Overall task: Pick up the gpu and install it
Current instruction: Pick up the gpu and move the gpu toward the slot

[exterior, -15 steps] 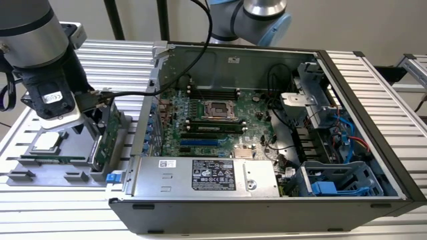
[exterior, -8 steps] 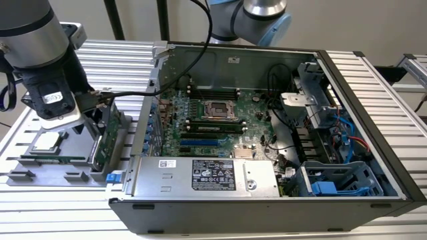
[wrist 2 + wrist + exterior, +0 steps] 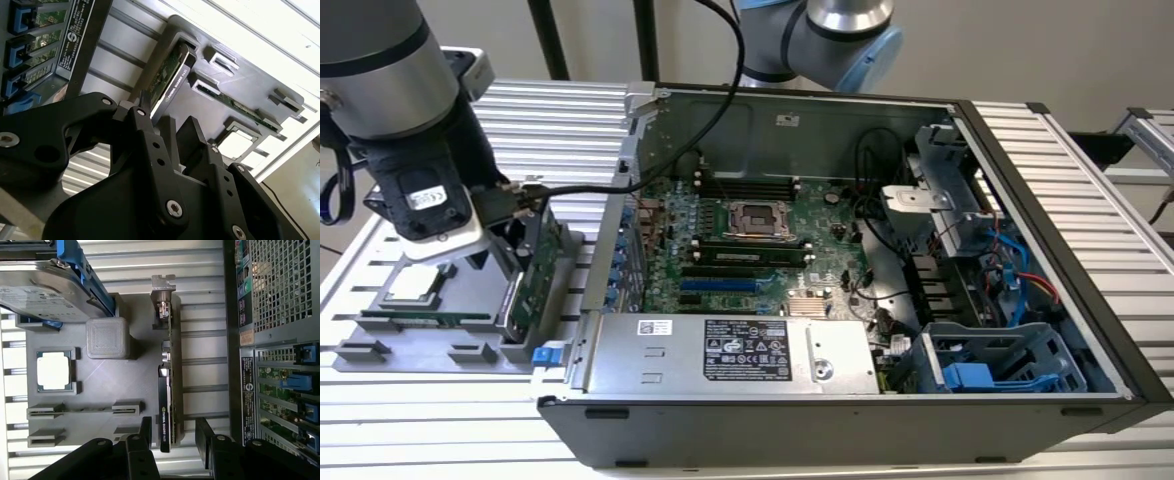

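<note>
The gpu (image 3: pixel 165 405) stands on its long edge in a slot of the grey parts tray (image 3: pixel 135 380), its silver bracket at the end away from me. In the exterior view the gpu (image 3: pixel 528 278) sits at the tray's side nearest the computer case. My gripper (image 3: pixel 175 434) hangs over the card's middle part. It is open, with one black finger on each side of the card and a gap showing on both sides. In the second wrist view the gpu (image 3: pixel 171 76) runs away from between the fingers of my gripper (image 3: pixel 167 117). In the exterior view my gripper (image 3: pixel 518 228) is right above the card.
The tray also holds a silver hard drive with blue rails (image 3: pixel 42 290), a processor chip (image 3: pixel 52 371), a narrow memory stick (image 3: pixel 82 410) and a grey block (image 3: pixel 107 337). The open computer case (image 3: pixel 1067 230) lies at the exterior view's right, with its motherboard (image 3: pixel 747 240) and power supply (image 3: pixel 734 355).
</note>
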You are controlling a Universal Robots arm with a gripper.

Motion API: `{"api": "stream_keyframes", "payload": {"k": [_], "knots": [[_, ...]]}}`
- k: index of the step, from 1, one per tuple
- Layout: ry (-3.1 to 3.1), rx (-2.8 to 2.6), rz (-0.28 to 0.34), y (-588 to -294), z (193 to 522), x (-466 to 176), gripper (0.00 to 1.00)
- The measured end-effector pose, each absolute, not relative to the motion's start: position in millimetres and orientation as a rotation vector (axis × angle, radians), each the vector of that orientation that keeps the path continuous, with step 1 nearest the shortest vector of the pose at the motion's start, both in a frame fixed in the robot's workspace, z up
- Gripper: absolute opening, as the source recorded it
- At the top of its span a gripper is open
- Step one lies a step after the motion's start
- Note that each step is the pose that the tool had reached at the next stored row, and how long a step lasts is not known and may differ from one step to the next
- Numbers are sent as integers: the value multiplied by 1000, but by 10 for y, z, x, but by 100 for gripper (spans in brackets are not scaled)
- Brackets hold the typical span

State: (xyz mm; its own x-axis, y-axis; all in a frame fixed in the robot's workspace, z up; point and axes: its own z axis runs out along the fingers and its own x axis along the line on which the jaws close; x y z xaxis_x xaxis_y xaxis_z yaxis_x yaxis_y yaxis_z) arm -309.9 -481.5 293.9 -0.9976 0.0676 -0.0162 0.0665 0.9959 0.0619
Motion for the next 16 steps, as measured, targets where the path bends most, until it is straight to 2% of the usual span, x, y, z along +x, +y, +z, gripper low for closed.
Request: {"api": "stream_keyframes", "payload": {"k": [16], "knots": [[3120, 105, 96, -4814, 2879, -3100, 100]]}}
